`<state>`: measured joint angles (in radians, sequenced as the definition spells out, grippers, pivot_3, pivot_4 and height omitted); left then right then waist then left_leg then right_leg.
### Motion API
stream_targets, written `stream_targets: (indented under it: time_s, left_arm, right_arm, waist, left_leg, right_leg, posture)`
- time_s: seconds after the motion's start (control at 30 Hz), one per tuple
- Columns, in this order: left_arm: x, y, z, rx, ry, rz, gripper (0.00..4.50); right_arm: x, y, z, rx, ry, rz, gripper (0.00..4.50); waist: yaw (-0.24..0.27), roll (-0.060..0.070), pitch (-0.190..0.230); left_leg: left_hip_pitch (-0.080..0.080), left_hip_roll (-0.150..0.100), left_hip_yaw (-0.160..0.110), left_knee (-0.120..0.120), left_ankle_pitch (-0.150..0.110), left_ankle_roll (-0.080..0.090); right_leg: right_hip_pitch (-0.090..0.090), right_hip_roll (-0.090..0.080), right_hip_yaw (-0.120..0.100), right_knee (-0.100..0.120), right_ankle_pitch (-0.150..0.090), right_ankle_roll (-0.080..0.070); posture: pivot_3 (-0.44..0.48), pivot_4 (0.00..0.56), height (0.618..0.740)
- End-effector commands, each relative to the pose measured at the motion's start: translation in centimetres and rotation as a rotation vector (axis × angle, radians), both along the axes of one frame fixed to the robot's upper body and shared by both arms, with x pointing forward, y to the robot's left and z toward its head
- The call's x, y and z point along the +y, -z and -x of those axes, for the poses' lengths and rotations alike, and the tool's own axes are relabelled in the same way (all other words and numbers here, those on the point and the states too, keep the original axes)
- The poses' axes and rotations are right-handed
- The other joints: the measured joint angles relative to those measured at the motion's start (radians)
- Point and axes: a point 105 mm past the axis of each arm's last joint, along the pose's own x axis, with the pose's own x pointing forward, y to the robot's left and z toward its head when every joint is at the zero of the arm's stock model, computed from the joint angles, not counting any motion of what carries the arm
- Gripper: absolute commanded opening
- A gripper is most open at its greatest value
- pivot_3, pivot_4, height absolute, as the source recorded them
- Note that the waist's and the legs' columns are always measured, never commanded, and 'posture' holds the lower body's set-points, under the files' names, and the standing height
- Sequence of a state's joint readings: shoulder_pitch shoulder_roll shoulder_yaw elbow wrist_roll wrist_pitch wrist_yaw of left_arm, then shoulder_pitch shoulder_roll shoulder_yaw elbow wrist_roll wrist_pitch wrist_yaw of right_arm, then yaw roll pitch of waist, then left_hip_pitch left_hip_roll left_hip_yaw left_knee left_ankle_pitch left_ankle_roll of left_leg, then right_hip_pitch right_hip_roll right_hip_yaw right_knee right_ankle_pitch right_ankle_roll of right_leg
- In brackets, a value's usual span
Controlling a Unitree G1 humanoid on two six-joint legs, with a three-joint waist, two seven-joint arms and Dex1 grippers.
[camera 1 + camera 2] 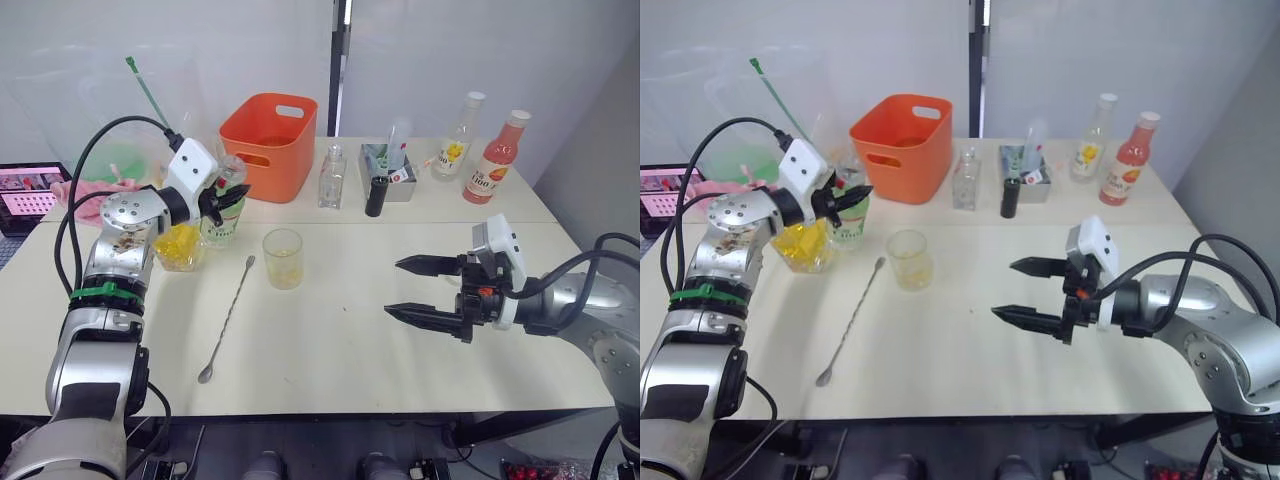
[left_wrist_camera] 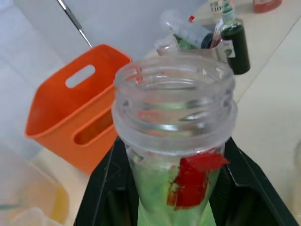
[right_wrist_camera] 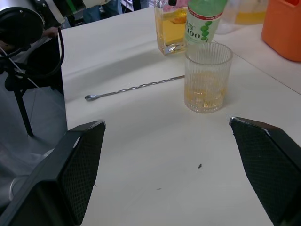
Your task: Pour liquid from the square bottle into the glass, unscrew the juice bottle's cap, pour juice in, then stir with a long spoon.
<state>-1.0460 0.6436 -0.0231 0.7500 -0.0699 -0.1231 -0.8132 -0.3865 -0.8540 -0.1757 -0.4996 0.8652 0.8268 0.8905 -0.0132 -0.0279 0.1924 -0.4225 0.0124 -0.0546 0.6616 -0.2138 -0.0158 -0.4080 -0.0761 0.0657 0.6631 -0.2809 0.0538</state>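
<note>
Right gripper (image 1: 417, 290): nearest, fingers spread wide, empty, well above the table (image 1: 330, 350).
Long spoon (image 1: 228, 316): thin, stiff, slippery; lies flat beside the glass (image 1: 283, 258); pick up mid-stem.
Left gripper (image 1: 228, 198): clamped on the juice bottle (image 1: 224, 212) just below its uncapped neck.
Juice bottle: light, slick plastic, upright near the square bottle (image 1: 180, 245).
Writing: "100" on its green label.

My left pincer (image 1: 232, 196) is black, closed around the pale-green juice bottle (image 1: 222, 222) with its green-and-white label and a red tag under the clear, capless neck. Beside it the square bottle (image 1: 180, 247) shows bright yellow, and the ribbed clear glass (image 1: 283, 258) holds a pale amber tint near the silver long spoon (image 1: 227, 318). Behind my pincer sits an orange bin (image 1: 270, 145) on the cream surface (image 1: 330, 350).
</note>
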Motion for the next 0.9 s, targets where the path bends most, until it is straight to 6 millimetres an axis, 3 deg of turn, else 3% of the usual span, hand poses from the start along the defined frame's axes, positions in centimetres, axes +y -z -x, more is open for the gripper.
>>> stream_targets:
  time_s: [0.03, 0.43, 0.9]
  left_arm:
    - [-1.2, -3.2, 0.4, -0.152, 0.047, -0.034, 1.39]
    - [-2.7, -1.4, 0.2, -0.236, 0.102, -0.143, 1.39]
    - [-2.5, 1.0, 0.4, -0.302, 0.091, -0.263, 1.39]
  right_arm:
    - [0.2, -1.0, 0.5, -0.031, 0.006, -0.028, 4.48]
    - [0.3, -1.2, 0.6, -0.026, 0.057, -0.050, 4.48]
    - [0.6, -1.4, 0.8, -0.009, 0.071, -0.083, 4.48]
  waist:
    - [0.000, 0.000, 0.000]
    - [-0.001, 0.000, 0.000]
    - [-0.002, 0.000, 0.000]
  left_leg:
    - [0.000, 0.000, 0.000, 0.000, 0.000, 0.000]
    - [-0.001, 0.000, 0.000, 0.000, 0.000, 0.000]
    - [-0.001, 0.000, 0.000, 0.000, 0.000, 0.000]
  right_leg:
    - [0.000, 0.000, 0.000, 0.000, 0.000, 0.000]
    - [-0.001, 0.000, 0.000, 0.001, 0.000, 0.000]
    - [-0.001, 0.000, 0.000, 0.001, 0.000, 0.000]
  posture:
    - [0.000, 0.150, 0.740]
    - [0.000, 0.150, 0.740]
    - [0.000, 0.150, 0.740]
